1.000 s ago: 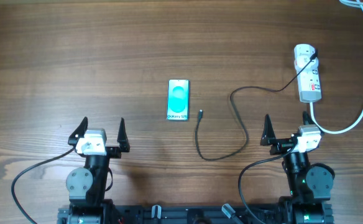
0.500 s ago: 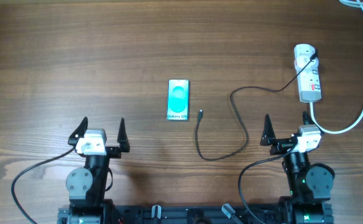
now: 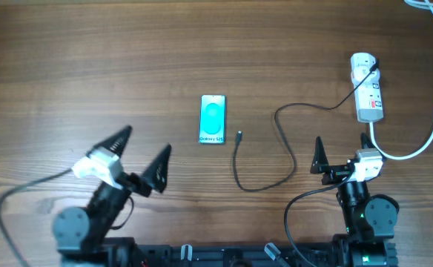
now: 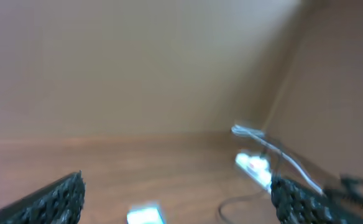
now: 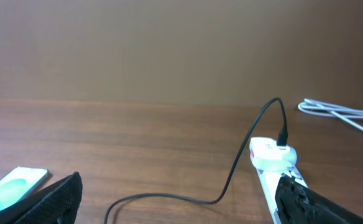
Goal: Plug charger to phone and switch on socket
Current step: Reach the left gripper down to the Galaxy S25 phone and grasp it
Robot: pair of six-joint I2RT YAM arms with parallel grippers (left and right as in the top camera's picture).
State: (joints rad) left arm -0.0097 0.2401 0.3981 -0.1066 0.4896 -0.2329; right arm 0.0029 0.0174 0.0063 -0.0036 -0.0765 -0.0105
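Observation:
The phone (image 3: 213,119) lies flat at the table's middle, cyan screen up; it shows blurred in the left wrist view (image 4: 145,215) and at the right wrist view's left edge (image 5: 10,188). The charger cable (image 3: 276,159) loops from the socket (image 3: 368,87) to its free black connector (image 3: 239,136), just right of the phone. The cable also shows in the right wrist view (image 5: 231,180), plugged into the socket (image 5: 272,155). My left gripper (image 3: 144,154) is open and empty, left of and nearer than the phone. My right gripper (image 3: 342,154) is open and empty below the socket.
A thick white cord (image 3: 431,137) runs from the socket's near end round the right edge to the far right corner. It shows in the right wrist view (image 5: 337,112).
My left arm has swung and turned towards the right, its fingers now angled at the phone. The right arm, phone, cable and socket have not moved.

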